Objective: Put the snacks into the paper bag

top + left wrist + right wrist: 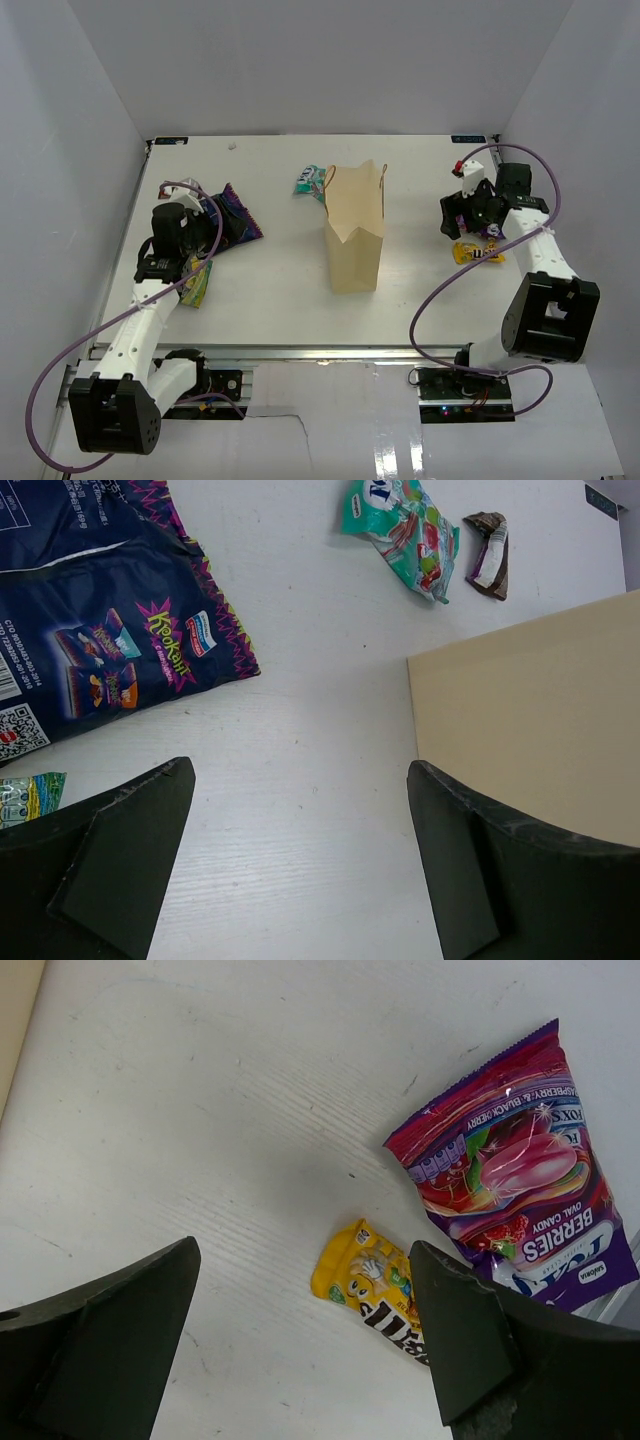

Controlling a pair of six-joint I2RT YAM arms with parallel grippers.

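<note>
Holding nothing: left claw (300, 770) spread wide over the counter (280, 310) near the purple-black chip bag (110, 630), right claw (302, 1250) spread above the yellow candy packet (375, 1290) beside the pink packet (520, 1180), probably lined up for picking. Upright mid-counter, mouth open to receive snacks: the paper bag (353, 230).

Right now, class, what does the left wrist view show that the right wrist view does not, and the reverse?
Only the left wrist view: the purple-black chip bag, the teal-white packet, the small brown bar beside it, and a corner of the green-yellow pouch. Only the right wrist view: the pink packet and the yellow candy packet. Both: the white table, part of the tan paper bag (a mere sliver in the right wrist view), and each arm's own open, empty gripper, the left gripper and the right gripper.
</note>
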